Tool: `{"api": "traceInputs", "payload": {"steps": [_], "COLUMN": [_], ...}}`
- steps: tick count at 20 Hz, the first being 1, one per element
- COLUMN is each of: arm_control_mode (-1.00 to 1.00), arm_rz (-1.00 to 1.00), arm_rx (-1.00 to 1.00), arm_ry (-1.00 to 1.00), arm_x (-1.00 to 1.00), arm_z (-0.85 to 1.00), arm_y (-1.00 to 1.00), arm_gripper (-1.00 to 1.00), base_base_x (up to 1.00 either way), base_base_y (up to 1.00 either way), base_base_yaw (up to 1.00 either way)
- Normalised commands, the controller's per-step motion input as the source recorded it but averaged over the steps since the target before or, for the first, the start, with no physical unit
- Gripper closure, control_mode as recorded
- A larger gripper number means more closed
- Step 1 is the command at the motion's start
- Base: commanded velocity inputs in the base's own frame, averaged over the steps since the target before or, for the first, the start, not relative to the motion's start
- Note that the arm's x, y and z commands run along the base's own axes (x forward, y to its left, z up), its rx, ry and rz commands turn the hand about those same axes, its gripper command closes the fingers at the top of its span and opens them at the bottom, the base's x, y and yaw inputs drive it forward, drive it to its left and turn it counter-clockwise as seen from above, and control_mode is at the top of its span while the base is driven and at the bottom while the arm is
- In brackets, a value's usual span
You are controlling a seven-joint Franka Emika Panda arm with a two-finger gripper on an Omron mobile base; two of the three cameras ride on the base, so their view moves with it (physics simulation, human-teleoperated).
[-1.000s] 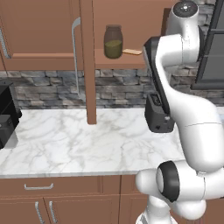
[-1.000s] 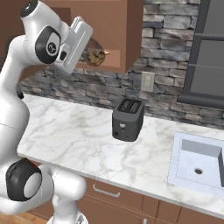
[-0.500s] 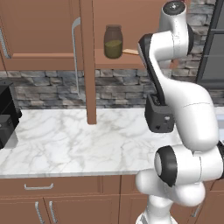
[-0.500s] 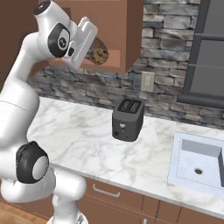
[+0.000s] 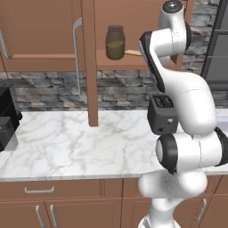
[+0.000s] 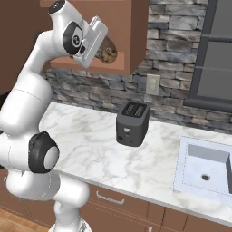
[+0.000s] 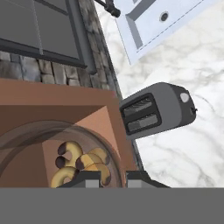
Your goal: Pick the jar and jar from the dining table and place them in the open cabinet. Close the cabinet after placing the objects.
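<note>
Cabinet (image 5: 133, 26) holds olive jar (image 5: 115, 42), brown-chunk jar (image 7: 78, 164).

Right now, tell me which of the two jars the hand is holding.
The shorter jar with brown chunks, gripped in the hand at the cabinet. The taller jar with olive-green filling stands free on the shelf.

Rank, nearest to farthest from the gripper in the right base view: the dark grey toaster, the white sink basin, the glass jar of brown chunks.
1. Glass jar of brown chunks: right at the gripper, at the cabinet shelf.
2. Dark grey toaster: below it, on the marble counter.
3. White sink basin: far right, lowest.
</note>
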Motion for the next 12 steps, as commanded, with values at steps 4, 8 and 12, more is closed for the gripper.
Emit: {"api": "traceInputs", "payload": {"steps": [4,8,12], "arm_control_mode": [-1.0,-1.0,-1.0], "arm_rz": [0.0,0.0,0.0], "arm_rx": [0.01,0.0,0.0], "arm_ry": [0.0,0.0,0.0], "arm_x": [0.42,0.22,0.17], "arm_z": [-0.05,-0.07,-0.1], "arm_y": [-0.12,-0.12,-0.12], "arm_gripper": [1.0,1.0,1.0], "base_base_x": [0.0,0.0,0.0], "base_base_y": [0.0,0.0,0.0], "base_base_yaw": [0.0,0.0,0.0]}}
